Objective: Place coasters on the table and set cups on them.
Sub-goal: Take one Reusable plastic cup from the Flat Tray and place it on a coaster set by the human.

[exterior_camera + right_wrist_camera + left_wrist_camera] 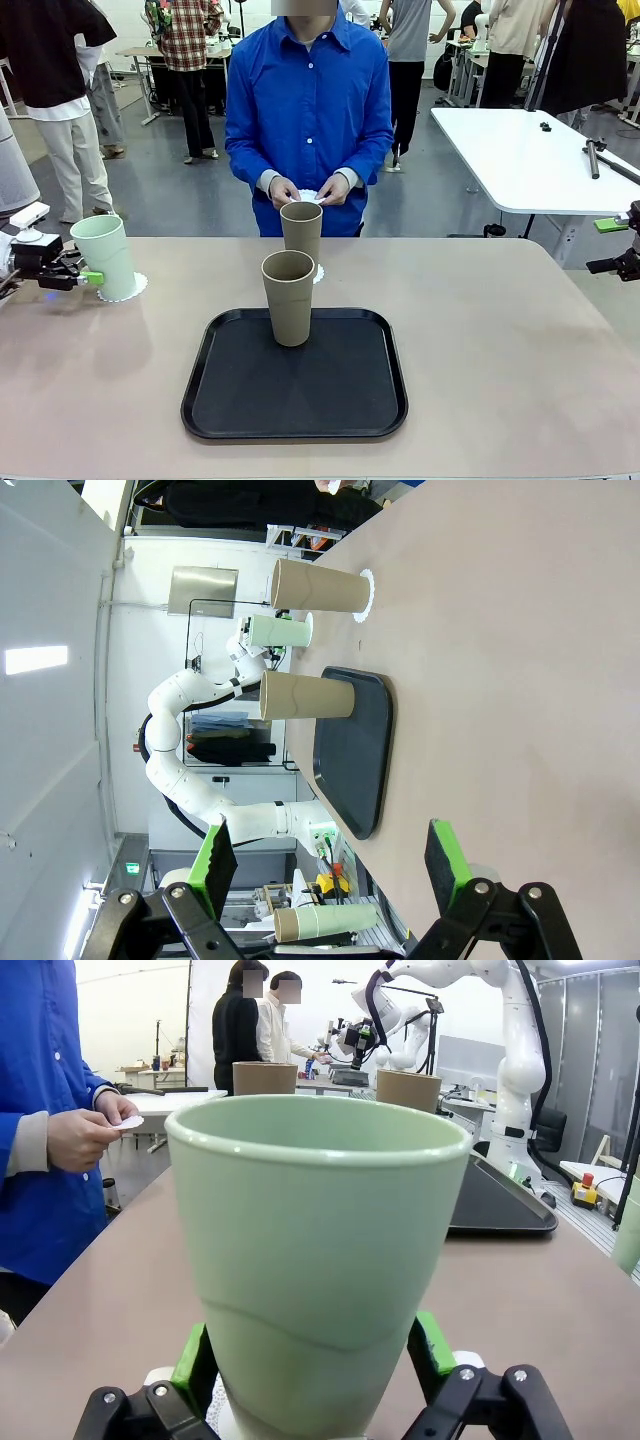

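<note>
Shows a beige worktop [500,330] from the robot's side, with a person [308,100] in a blue shirt standing at the far edge. Places the left gripper [92,277] low over the left edge, wrist level, pointing rightward across the worktop, green pads [190,1365] pressed on either side of the mint cup [104,255] near its base. Sets that upright cup on the first coaster [130,290], a white scalloped disc peeking out beneath it.

Finds the right gripper [612,245] just beyond the right edge, well apart from every cup. Confirms from its own wrist camera fingers [215,855] spread wide with nothing between them, rolled sideways and aimed across the worktop toward the other arm.

Puts the far tan cup [301,232] upright on the second coaster [319,272], near the far edge at centre. Stands the near tan cup [288,297] upright on the black tray [210,400], toward its far rim, just in front of the far tan cup.

Has both of the person's hands [284,191] together at waist height behind the far tan cup, pinching the third coaster [308,196] between the fingertips, clear of the worktop.
</note>
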Available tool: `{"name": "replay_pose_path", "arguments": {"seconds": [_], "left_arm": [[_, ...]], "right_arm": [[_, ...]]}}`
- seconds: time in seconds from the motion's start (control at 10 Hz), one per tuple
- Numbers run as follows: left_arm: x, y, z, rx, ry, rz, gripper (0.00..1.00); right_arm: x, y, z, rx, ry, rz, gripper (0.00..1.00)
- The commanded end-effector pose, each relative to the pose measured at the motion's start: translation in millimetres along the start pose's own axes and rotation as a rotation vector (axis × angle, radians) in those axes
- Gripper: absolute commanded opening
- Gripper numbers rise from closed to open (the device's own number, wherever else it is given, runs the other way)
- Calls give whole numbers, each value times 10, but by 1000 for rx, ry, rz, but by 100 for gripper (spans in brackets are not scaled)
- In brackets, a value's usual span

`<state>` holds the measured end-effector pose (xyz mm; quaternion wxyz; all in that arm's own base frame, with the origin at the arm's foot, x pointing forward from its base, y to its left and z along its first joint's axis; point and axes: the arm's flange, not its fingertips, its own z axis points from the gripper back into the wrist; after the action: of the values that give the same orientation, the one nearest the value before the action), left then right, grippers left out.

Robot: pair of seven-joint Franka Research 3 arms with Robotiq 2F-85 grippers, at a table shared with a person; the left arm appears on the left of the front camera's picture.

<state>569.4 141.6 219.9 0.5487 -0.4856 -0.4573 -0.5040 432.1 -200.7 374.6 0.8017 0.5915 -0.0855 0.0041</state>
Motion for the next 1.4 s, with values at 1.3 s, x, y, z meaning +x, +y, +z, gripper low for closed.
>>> {"name": "replay_pose_path", "arguments": {"seconds": [1.3], "left_arm": [[1214, -640, 673, 335, 370, 153, 100]], "right_arm": [[5, -4, -3, -6, -3, -1, 100]]}}
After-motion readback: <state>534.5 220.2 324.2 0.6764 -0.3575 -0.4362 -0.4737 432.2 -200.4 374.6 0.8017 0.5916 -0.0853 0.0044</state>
